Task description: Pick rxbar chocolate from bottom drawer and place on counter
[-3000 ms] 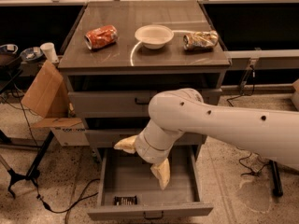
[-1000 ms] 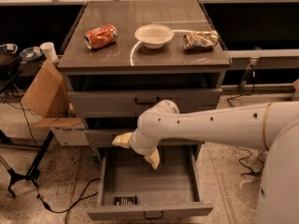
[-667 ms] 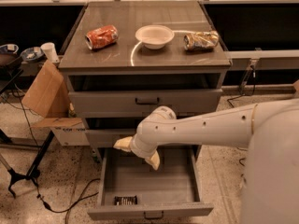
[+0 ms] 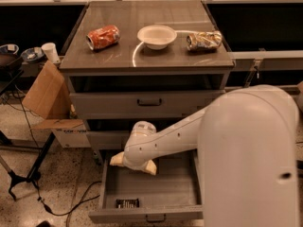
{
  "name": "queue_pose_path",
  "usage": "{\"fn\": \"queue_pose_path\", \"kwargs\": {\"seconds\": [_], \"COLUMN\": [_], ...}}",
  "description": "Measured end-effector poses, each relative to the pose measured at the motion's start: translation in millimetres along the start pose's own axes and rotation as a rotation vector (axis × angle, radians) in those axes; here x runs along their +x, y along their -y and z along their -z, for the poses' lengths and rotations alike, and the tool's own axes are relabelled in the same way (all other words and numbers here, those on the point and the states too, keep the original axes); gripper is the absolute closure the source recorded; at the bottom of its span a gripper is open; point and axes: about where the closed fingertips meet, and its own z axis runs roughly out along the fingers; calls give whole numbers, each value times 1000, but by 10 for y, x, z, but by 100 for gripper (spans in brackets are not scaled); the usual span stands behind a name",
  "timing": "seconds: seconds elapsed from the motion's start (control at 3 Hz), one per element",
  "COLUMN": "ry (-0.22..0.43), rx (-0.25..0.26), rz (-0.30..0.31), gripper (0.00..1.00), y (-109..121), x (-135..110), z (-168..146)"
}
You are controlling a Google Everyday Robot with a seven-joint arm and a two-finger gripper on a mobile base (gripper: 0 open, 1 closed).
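The bottom drawer [image 4: 163, 189] is pulled open at the foot of the cabinet. The rxbar chocolate [image 4: 128, 203], a small dark bar with pale lettering, lies flat on the drawer floor at the front left corner. My gripper [image 4: 133, 163] hangs over the back left of the drawer, above and behind the bar, with its cream fingers [image 4: 150, 167] spread open and empty. My white arm reaches in from the right, and its large link fills the right foreground. The counter [image 4: 142, 60] is the glossy cabinet top above.
On the counter lie an orange soda can [image 4: 103, 37] on its side, a white bowl [image 4: 157, 36] and a crushed silvery can. Two other grey drawers [image 4: 149, 103] sit above the open one. A cardboard box [image 4: 45, 91], a paper cup [image 4: 49, 52] and floor cables stand left.
The gripper has come down over the back left of the drawer. The arm has swung nearer the camera and now covers the right foreground. The bar has not moved.
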Motion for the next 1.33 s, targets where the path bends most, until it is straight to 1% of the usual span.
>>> {"fn": "queue_pose_path", "kwargs": {"seconds": [0.33,0.67,1.0,1.33], "ry": [-55,-55,-32,8], "rx": [-31,-31,-71,-106], "rz": [75,75,67,62], "gripper": [0,0,0,0], "y": [288,288,224,67], "x": [-64,-65,-120,-210], "z": [-697,-700,-1016,-1495]}}
